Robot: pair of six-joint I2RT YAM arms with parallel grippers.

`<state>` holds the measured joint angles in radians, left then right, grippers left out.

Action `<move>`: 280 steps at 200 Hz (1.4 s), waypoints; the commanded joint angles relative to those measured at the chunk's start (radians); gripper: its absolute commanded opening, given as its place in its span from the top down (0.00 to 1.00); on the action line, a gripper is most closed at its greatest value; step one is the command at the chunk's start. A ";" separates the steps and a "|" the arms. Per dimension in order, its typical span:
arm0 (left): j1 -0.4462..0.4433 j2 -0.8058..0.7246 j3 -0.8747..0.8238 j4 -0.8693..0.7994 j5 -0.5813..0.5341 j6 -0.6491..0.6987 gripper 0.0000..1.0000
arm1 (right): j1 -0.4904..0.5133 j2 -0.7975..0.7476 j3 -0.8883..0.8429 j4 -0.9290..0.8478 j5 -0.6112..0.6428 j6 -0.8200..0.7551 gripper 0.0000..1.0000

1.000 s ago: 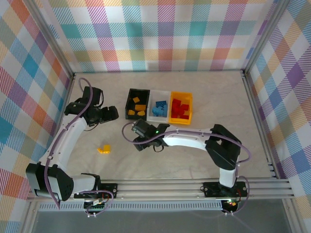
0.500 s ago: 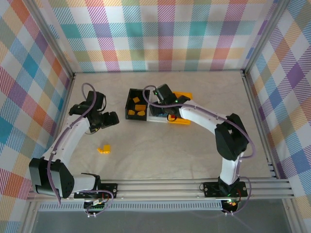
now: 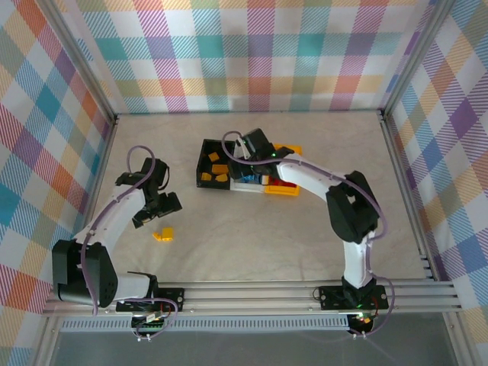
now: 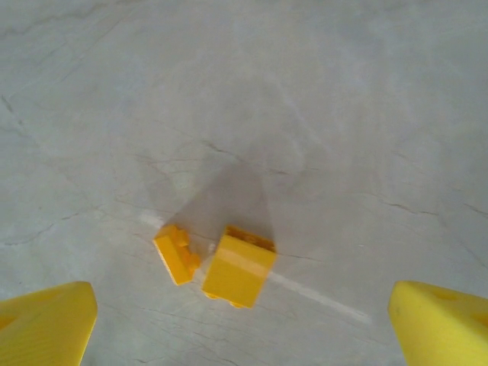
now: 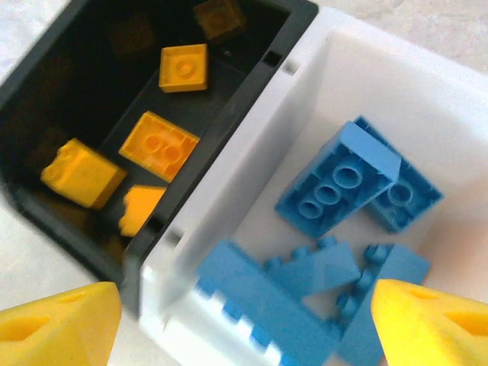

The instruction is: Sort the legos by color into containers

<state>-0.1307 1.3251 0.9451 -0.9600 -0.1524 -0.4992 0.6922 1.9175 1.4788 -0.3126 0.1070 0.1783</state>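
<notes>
Yellow legos below open left tool, blue legos in white bin below open right tool

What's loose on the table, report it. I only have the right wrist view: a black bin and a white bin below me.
Observer: Two yellow bricks lie side by side on the table, well apart from the bins.
Operator: Give me the left gripper.
Observer: The left gripper is aimed down at those bricks, jaws open, holding nothing.
Operator: Now the third bin.
Observer: The yellow bin stands on the right of the white bin, with red bricks inside.
</notes>
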 commanded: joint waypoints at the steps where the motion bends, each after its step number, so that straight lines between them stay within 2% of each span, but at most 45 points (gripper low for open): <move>1: 0.032 0.025 -0.047 -0.023 -0.029 -0.058 0.01 | 0.024 -0.165 -0.090 0.092 -0.056 0.029 0.14; 40: 0.044 0.070 -0.097 0.026 -0.015 -0.096 0.02 | 0.036 -0.316 -0.229 0.138 -0.107 0.054 0.14; 52: 0.045 0.084 -0.116 0.055 0.020 -0.107 0.03 | 0.037 -0.341 -0.256 0.149 -0.124 0.059 0.14; 74: 0.043 0.112 -0.154 0.107 0.086 -0.122 0.05 | 0.036 -0.368 -0.287 0.155 -0.137 0.061 0.14; 138: 0.020 0.163 -0.185 0.242 0.181 -0.105 0.07 | 0.037 -0.406 -0.318 0.143 -0.154 0.084 0.15; 173: -0.077 0.281 -0.106 0.288 0.188 -0.096 0.07 | 0.038 -0.445 -0.338 0.123 -0.145 0.102 0.15; 241: -0.405 0.398 0.081 0.326 0.234 -0.237 0.07 | 0.048 -0.509 -0.352 0.042 -0.089 0.105 0.15; 280: -0.428 0.330 0.123 0.230 0.175 -0.214 0.06 | 0.074 -0.513 -0.357 0.026 -0.070 0.113 0.15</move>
<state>-0.5552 1.6894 1.0481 -0.7650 -0.0635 -0.7113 0.7437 1.4223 1.1366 -0.2588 0.0162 0.2768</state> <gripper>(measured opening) 0.936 0.849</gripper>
